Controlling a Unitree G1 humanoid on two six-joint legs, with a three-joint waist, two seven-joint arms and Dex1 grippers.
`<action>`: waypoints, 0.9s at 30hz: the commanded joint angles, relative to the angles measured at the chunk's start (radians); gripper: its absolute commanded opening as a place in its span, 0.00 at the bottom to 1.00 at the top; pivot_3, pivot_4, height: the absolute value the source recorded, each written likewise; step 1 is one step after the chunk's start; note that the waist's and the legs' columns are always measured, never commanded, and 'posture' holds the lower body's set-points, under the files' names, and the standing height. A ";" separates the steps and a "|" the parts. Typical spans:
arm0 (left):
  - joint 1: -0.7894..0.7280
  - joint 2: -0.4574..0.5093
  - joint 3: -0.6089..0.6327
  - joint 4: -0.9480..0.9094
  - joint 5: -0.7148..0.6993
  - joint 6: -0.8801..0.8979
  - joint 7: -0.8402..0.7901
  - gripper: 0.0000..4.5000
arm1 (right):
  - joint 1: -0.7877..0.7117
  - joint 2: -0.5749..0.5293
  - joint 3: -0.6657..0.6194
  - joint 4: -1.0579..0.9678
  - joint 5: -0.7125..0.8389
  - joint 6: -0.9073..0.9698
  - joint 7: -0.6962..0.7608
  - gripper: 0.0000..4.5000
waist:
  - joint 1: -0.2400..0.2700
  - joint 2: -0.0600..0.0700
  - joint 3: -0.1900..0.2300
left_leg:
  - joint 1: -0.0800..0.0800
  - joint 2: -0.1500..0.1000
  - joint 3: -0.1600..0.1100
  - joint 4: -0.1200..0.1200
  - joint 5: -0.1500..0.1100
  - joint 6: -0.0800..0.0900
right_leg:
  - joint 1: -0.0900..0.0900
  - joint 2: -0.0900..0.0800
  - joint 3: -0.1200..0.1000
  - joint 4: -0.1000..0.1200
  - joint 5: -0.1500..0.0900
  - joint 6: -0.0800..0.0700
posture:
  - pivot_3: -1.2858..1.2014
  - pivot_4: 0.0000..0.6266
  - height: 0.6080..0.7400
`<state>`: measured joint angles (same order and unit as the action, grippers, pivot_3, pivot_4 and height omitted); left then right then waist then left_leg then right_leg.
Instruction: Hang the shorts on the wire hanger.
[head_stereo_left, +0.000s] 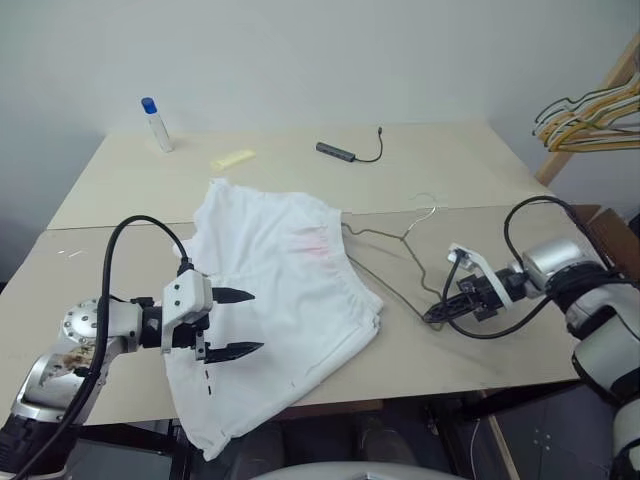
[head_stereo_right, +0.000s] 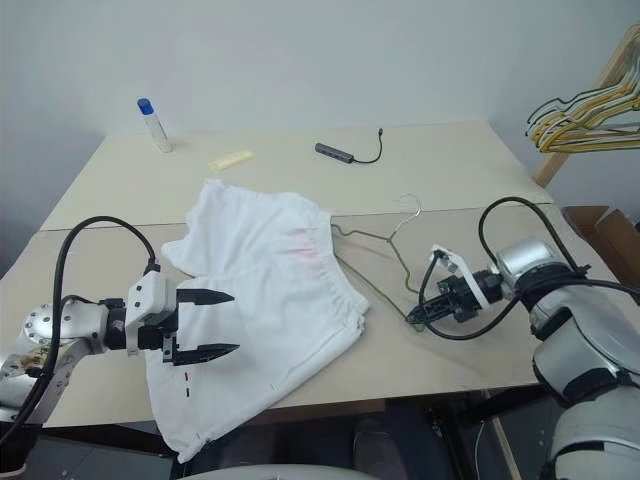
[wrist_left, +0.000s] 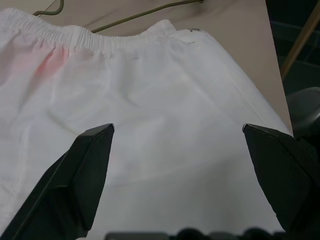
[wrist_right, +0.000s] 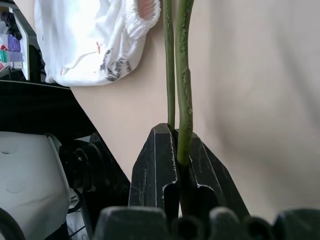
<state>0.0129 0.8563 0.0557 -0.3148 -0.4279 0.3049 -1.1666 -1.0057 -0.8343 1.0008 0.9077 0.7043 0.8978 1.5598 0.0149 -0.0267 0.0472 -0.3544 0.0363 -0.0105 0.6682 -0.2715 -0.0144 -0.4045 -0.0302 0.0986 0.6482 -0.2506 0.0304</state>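
White shorts (head_stereo_left: 280, 290) lie spread on the table, waistband toward the right, one leg hanging over the near edge. The thin olive-grey wire hanger (head_stereo_left: 395, 255) lies flat to the right of the waistband, its hook (head_stereo_left: 428, 205) pointing away from me. My left gripper (head_stereo_left: 235, 323) hovers open over the shorts' lower left part, and its fingers (wrist_left: 85, 175) have only white fabric between them. My right gripper (head_stereo_left: 436, 313) is shut on the hanger's near corner, and the wire (wrist_right: 183, 75) runs out from between its fingers.
At the table's far side stand a blue-capped white bottle (head_stereo_left: 156, 124), a yellow slip (head_stereo_left: 233, 158) and a dark cabled adapter (head_stereo_left: 345, 151). A cluster of yellow and dark hangers (head_stereo_left: 590, 115) hangs on a wooden rack at the right. The table's near edge (head_stereo_left: 450, 390) lies close below both grippers.
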 joint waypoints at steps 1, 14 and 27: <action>-0.002 0.007 0.009 -0.029 0.002 -0.011 0.005 0.99 | -0.025 -0.043 0.115 -0.082 0.054 -0.061 0.055 0.00 | 0.001 0.000 0.000 | 0.000 0.000 0.000 0.000 0.000 0.000 | 0.000 0.000 0.000 0.000 0.000 0.000 | 0.58 0.00 1.00; -0.015 -0.001 -0.016 -0.019 0.016 -0.022 -0.002 0.99 | -0.090 0.080 0.100 0.105 0.047 -0.055 0.055 0.00 | 0.006 0.001 0.000 | 0.000 0.002 -0.001 0.000 0.000 0.000 | 0.000 0.002 -0.001 0.000 0.001 -0.001 | 0.58 0.00 1.00; -0.141 -0.212 -0.153 0.114 0.158 0.069 0.249 0.99 | -0.056 0.083 0.096 0.075 0.025 -0.068 0.055 0.00 | 0.031 0.004 -0.002 | -0.001 0.001 -0.002 0.002 0.000 0.000 | 0.000 0.002 -0.001 0.001 0.001 -0.002 | 0.57 0.00 1.00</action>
<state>-0.1102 0.6495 -0.0778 -0.2082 -0.2992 0.3750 -0.9496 -1.0536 -0.7382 1.1124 0.9986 0.7202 0.8391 1.5605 0.0457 -0.0231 0.0455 -0.3559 0.0373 -0.0122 0.6703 -0.2715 -0.0143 -0.4047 -0.0283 0.0976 0.6492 -0.2495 0.0288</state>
